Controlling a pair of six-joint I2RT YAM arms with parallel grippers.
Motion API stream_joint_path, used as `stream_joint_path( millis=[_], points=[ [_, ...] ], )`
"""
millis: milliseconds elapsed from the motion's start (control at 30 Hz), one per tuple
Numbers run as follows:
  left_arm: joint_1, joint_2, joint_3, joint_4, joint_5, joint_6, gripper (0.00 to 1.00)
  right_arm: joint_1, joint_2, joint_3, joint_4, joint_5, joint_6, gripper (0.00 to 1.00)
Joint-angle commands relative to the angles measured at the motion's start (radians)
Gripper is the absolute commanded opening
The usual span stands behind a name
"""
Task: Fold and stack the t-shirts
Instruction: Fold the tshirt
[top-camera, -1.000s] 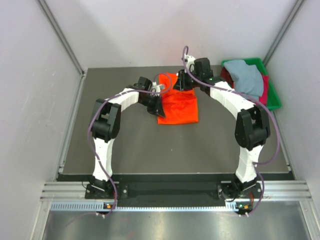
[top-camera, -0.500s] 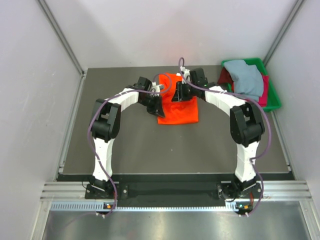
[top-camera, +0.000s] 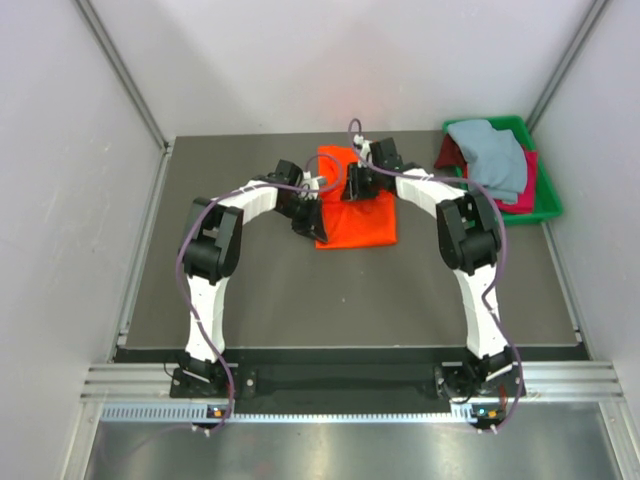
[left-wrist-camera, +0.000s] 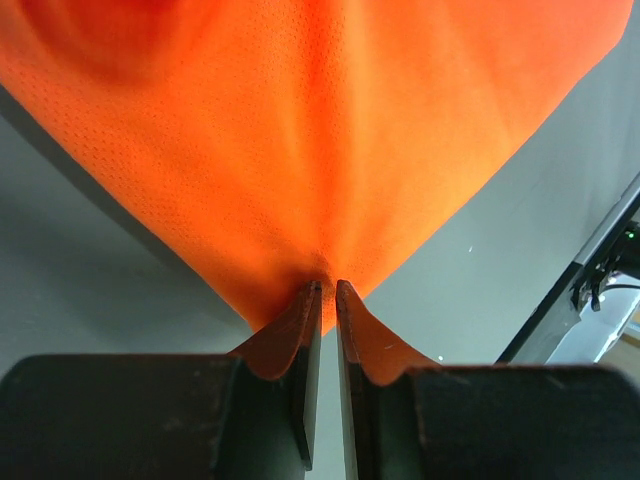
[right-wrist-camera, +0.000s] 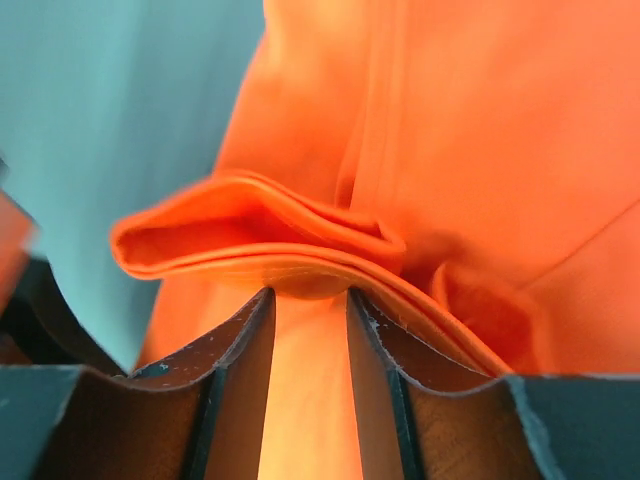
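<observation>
The right hand (top-camera: 356, 186) had been swung left over the orange t-shirt (top-camera: 360, 220), cloth between half-parted jaws, grip unclear. The shirt's edge was pinched by the left hand (top-camera: 307, 218), mid-fold.

One orange t-shirt (top-camera: 360, 220), one grey-blue t-shirt (top-camera: 495, 155), one tray (top-camera: 548, 208).

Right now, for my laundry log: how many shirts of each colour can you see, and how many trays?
Orange t-shirt: 1
Grey-blue t-shirt: 1
Red cloth: at least 1, partly covered
Green tray: 1
Total: at least 4
</observation>
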Motion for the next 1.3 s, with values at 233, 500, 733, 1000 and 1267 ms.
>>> stream_joint_path(
  millis=[233,500,733,1000,1267],
  points=[
    [0.001,-0.014,-0.017,0.014,-0.015,0.018,0.17,-0.055,0.052,0.126,0.039,0.087,-0.057,0.37],
    [0.001,-0.081,0.047,-0.038,-0.025,0.044,0.57,-0.055,0.021,0.143,0.037,0.098,-0.106,0.39],
    [0.024,-0.214,0.058,-0.080,-0.031,0.044,0.70,-0.066,-0.147,0.189,0.010,0.130,-0.173,0.61],
    [0.064,-0.192,-0.043,-0.038,-0.002,-0.020,0.66,-0.107,-0.369,-0.099,-0.009,0.076,-0.044,0.62],
    [0.101,-0.141,-0.046,-0.017,0.016,-0.037,0.64,-0.228,-0.495,-0.434,0.010,-0.020,0.044,0.59]
  ],
)
